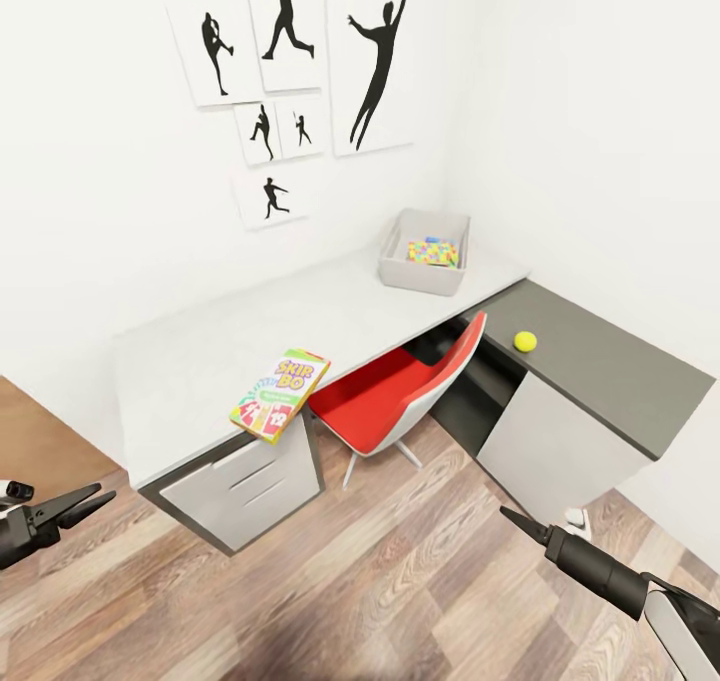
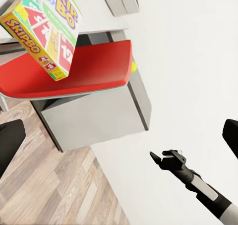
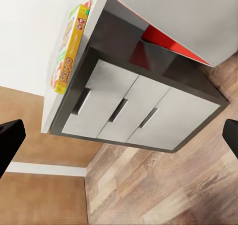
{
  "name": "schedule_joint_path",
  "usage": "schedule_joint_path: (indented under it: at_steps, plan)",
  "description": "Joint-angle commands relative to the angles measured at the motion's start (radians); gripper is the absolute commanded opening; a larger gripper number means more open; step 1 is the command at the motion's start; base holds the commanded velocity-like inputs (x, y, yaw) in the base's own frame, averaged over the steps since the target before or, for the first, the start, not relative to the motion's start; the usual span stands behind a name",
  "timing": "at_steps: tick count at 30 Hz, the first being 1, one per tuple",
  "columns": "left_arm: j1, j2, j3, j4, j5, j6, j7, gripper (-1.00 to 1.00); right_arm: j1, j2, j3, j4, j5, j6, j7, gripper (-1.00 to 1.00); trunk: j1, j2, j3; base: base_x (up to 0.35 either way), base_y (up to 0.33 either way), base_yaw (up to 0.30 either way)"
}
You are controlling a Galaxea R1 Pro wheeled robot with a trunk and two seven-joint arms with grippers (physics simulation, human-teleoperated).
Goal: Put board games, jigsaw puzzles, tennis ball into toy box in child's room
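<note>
A Skip-Bo board game (image 1: pixel 280 393) lies on the white table (image 1: pixel 200 361), overhanging its front edge above the drawer unit (image 1: pixel 250 481). It also shows in the left wrist view (image 2: pixel 47 29) and the right wrist view (image 3: pixel 69 49). The grey toy box (image 1: pixel 400 253) stands at the table's far right corner, with a multicoloured jigsaw puzzle (image 1: pixel 433 252) lying inside it. The tennis ball (image 1: pixel 525 341) rests on the lower dark grey cabinet (image 1: pixel 610 371). My left gripper (image 1: pixel 100 496) hangs open over the floor at lower left. My right gripper (image 1: pixel 510 514) is open at lower right. Both are empty.
A red chair (image 1: pixel 385 401) is pushed half under the table between the drawer unit and the grey cabinet. A brown flat surface (image 1: pixel 40 431) borders the table on the left. Wooden floor (image 1: pixel 400 581) lies between me and the furniture. Silhouette posters (image 1: pixel 290 61) hang on the wall.
</note>
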Motion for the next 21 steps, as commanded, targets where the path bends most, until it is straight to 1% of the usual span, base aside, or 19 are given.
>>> schedule_joint_path:
  at_steps: [1,21]
  plan:
    - [-0.001,0.000,0.000,0.000,-0.001,0.011,-0.004,1.00,-0.001,0.000,0.000,0.000,-0.007,0.008,0.001,1.00,0.001,-0.002,0.000,0.000,0.000,0.000]
    - [-0.001,0.000,0.000,0.002,-0.001,0.011,-0.004,1.00,-0.001,0.000,0.000,0.000,-0.003,0.008,-0.001,1.00,0.001,-0.002,0.033,0.000,0.000,0.000]
